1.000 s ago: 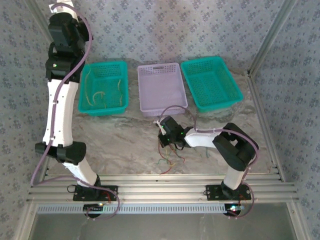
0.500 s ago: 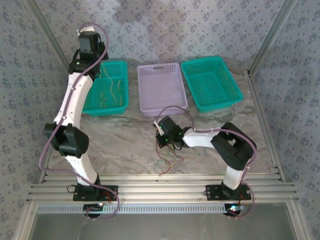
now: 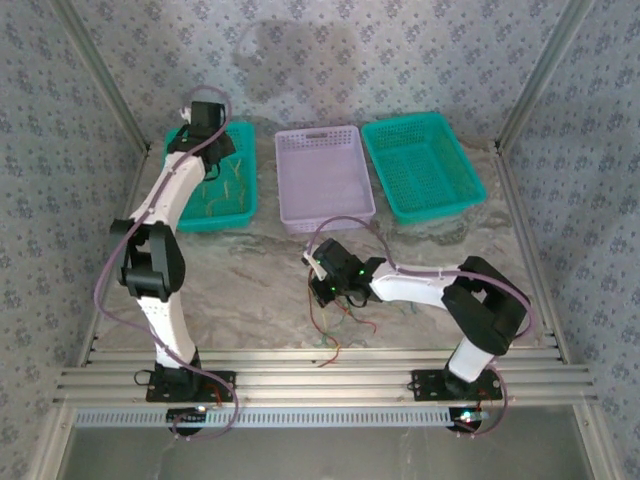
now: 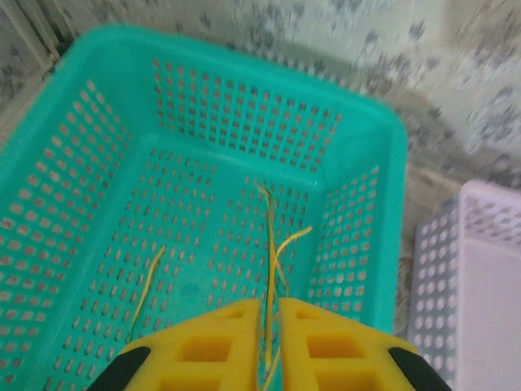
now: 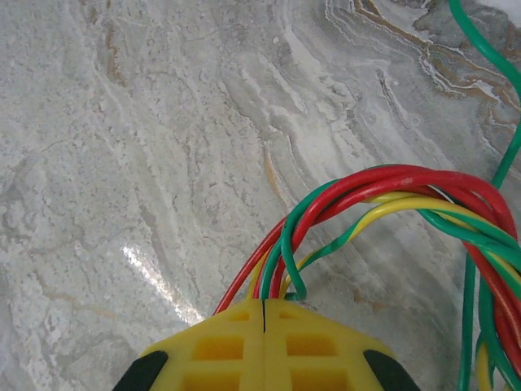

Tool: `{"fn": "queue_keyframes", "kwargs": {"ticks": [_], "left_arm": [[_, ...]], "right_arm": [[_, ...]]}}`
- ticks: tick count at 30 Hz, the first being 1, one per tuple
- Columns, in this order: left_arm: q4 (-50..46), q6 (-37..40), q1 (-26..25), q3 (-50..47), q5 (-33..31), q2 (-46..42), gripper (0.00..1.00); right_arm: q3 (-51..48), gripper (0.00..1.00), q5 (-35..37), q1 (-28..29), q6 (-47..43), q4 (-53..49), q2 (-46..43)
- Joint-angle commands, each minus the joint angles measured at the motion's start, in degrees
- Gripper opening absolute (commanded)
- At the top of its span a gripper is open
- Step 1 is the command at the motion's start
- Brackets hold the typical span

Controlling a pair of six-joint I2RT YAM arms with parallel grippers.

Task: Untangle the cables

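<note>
- The left claw (image 4: 269, 308) hung over the left teal basket (image 4: 244, 114), at the upper left of the top view. Its jaws stood a sliver apart with a yellow cable (image 4: 269, 244) running up through the slot. Whether they pinched it could not be told.
- Another yellow strand (image 4: 147, 281) lay on the basket floor, left of centre in the left wrist view.
- The right claw (image 5: 264, 306) was clenched on the cables (image 5: 391, 173), a red, green and yellow bundle looping toward the right edge of the right wrist view, over the marbled worktop (image 5: 122, 163).
- In the top view that bundle trailed toward lower centre, below a lilac tray (image 3: 325, 175) and a second teal basket (image 3: 420, 165) at upper right.
</note>
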Motion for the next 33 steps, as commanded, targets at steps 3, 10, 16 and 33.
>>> {"fn": "queue_keyframes", "kwargs": {"ticks": [3,10,16,33], "left_arm": [[0.6,-2.8,0.5,-2.0,2.9,2.0,0.20],[-0.1,-3.2,0.5,-1.8,6.8,3.0,0.44],[-1.6,-2.1,0.3,-2.3,8.7,0.2,0.73],[-9.8,-4.1,-0.8,2.0,22.4,-11.9,0.99]], "right_arm": [[2.1,0.00,1.2,0.5,-1.1,-2.7,-2.9],[4.0,0.00,2.9,-0.4,-1.5,-4.6,-4.0],[4.2,0.00,1.1,-1.1,-0.6,-4.7,-5.9],[3.8,0.00,-21.4,-11.3,4.1,-1.7,-18.7]]}}
